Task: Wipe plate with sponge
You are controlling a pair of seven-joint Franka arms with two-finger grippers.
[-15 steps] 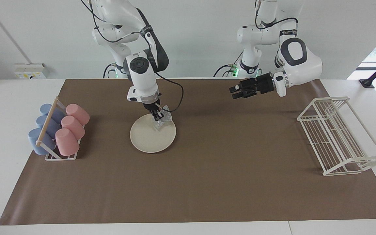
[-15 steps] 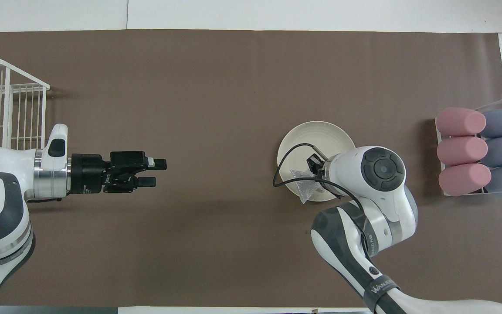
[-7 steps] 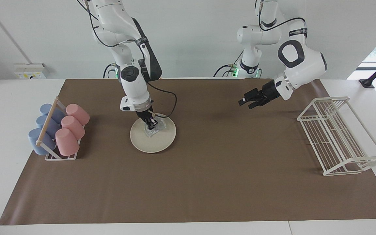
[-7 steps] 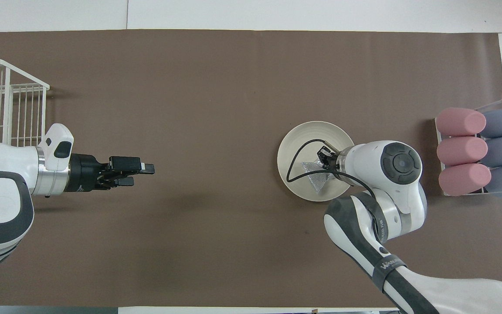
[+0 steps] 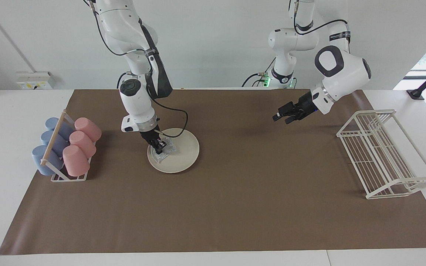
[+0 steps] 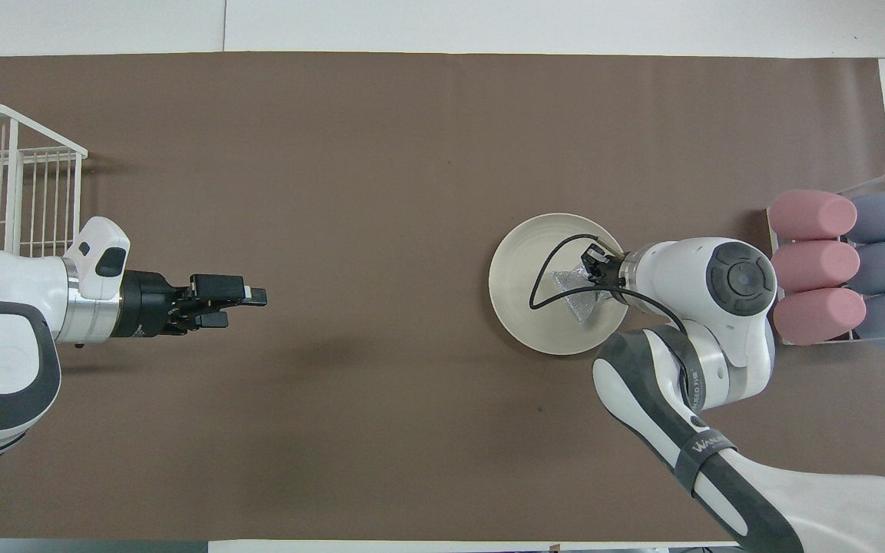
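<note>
The cream-white plate [image 5: 184, 152] [image 6: 525, 265] lies on the brown mat toward the right arm's end of the table. On it rests the silvery mesh sponge [image 5: 164, 153] [image 6: 575, 298], on the part of the plate nearest the cup rack. My right gripper [image 5: 158, 149] [image 6: 593, 275] points down onto the plate, shut on the sponge and pressing it against the dish. My left gripper [image 5: 280, 119] [image 6: 236, 304] hangs open and empty over bare mat, between the plate and the wire rack.
A holder with pink and blue cups [image 5: 67, 147] [image 6: 842, 265] stands at the right arm's end, close to the plate. A white wire rack [image 5: 385, 153] [image 6: 12, 180] sits at the left arm's end. A black cable loops over the plate from the right wrist.
My right gripper has dragged the sponge across the plate toward the cup holder. The left arm has drawn back a little toward the wire rack.
</note>
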